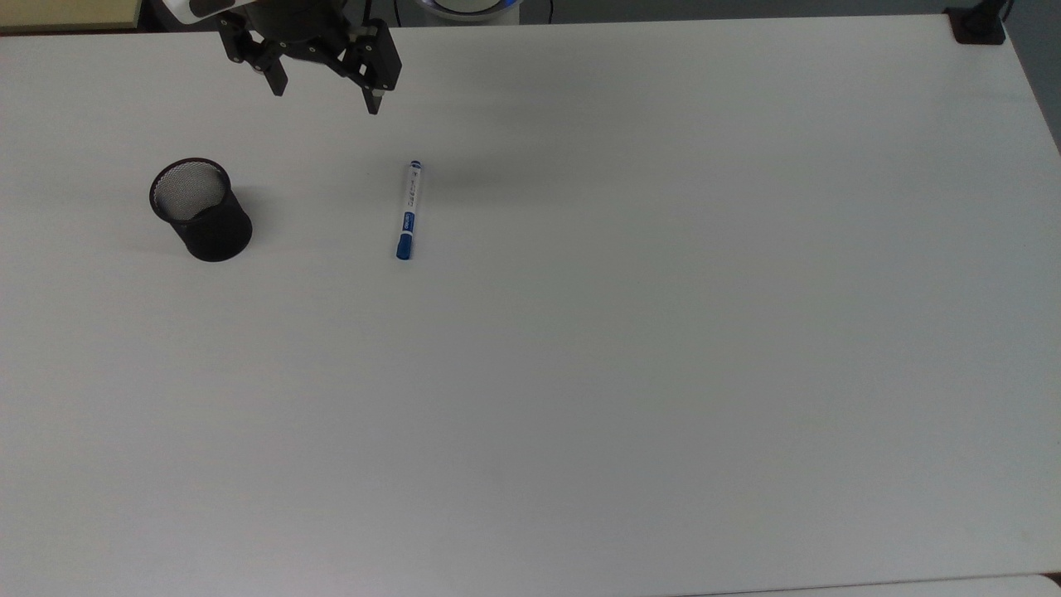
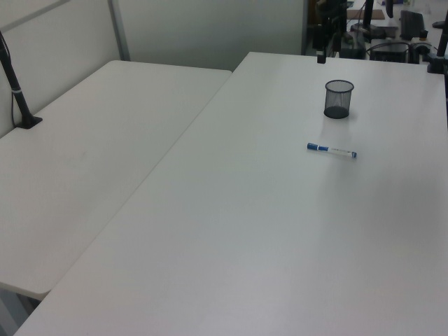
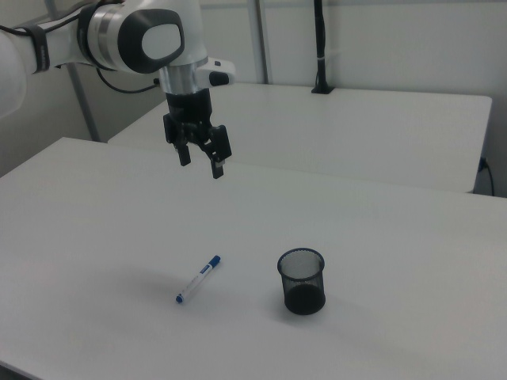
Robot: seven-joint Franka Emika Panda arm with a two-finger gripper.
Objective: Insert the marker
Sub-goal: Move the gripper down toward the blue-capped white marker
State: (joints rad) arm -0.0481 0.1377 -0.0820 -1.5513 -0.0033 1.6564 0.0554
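One slim white marker (image 1: 409, 211) (blue cap) flat on smooth table (image 1: 630, 348), round black mesh cup (image 1: 201, 209) upright, hand (image 1: 327, 98) spread wide above

Robot lab bench — office-like room

Plain white tables (image 2: 105, 161) pushed together, bare partition walls (image 3: 380, 39), clamped camera poles (image 3: 319, 47), a white robot arm (image 3: 119, 36) — cluttered equipment behind.

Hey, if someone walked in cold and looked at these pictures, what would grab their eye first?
Probably the black gripper, open and hanging high over the white table. Next, the marker, lying flat by itself, blue cap toward the top view's bottom edge. To the top view's left of it stands the black mesh cup, upright and apart from the marker.
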